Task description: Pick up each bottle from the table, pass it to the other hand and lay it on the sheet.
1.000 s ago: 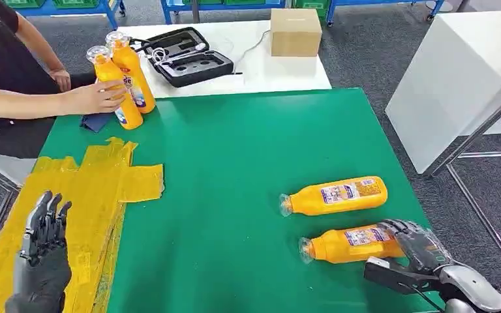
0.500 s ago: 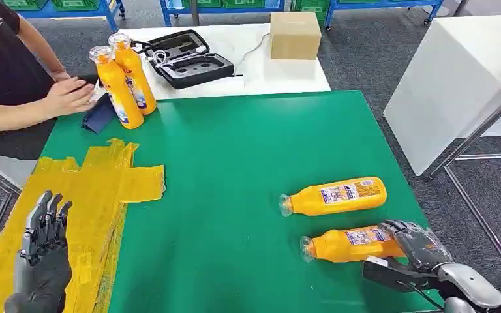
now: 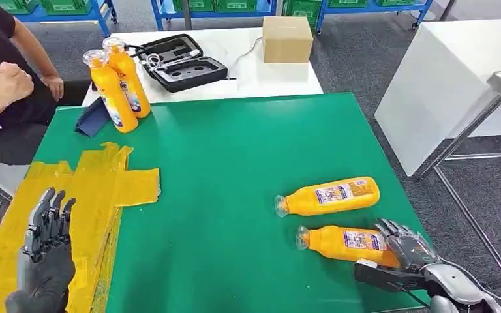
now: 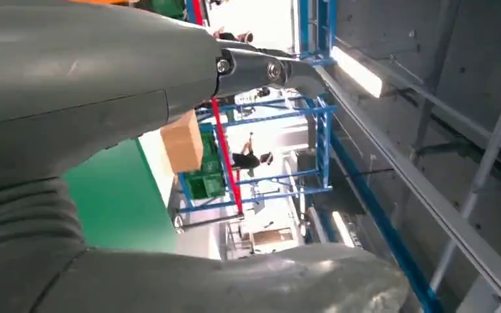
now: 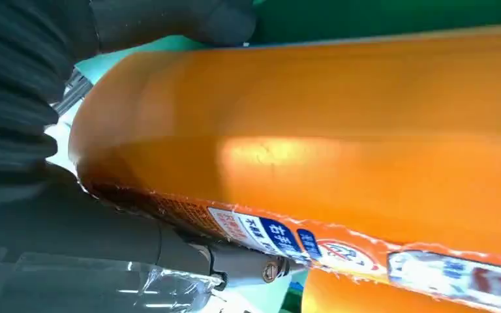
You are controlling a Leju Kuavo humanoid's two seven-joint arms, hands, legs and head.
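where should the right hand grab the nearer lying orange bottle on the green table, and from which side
Grip the nearer orange bottle around its straight labelled body near the base end, coming from the robot's right, where the right hand already touches it. It lies on its side with its narrow cap end pointing left, and the other lying bottle sits just beyond, so wrapping the near side looks safest.

Two bottles (image 3: 327, 197) right of sheet (image 3: 98, 189)

glossy orange plastic bottle (image 3: 347, 242) against the right hand (image 3: 406, 254); beside the left hand (image 3: 44, 251), crinkled yellow film sheet (image 3: 98, 189).
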